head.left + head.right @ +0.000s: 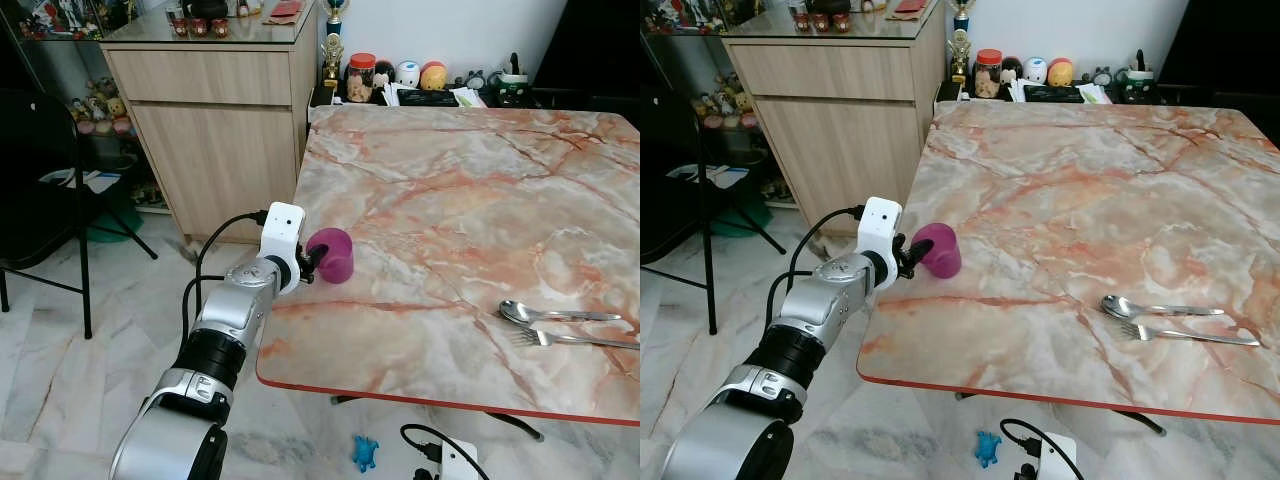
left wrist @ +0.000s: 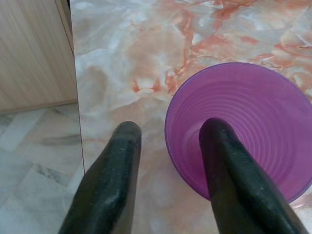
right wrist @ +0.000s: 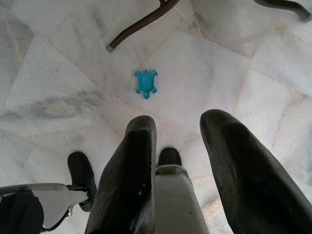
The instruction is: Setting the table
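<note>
A purple plastic cup stands upright on the marble table, close to its left edge. My left gripper reaches it from the left. In the left wrist view one black finger is inside the cup and the other is outside. The rim lies between them with a gap on the outer side, so the left gripper is open. A spoon and a fork lie side by side near the table's front right. My right gripper hangs open over the floor.
A wooden cabinet stands just left of the table. A black chair is further left. Jars and figurines line a shelf behind the table. On the floor under the front edge lies a blue turtle toy.
</note>
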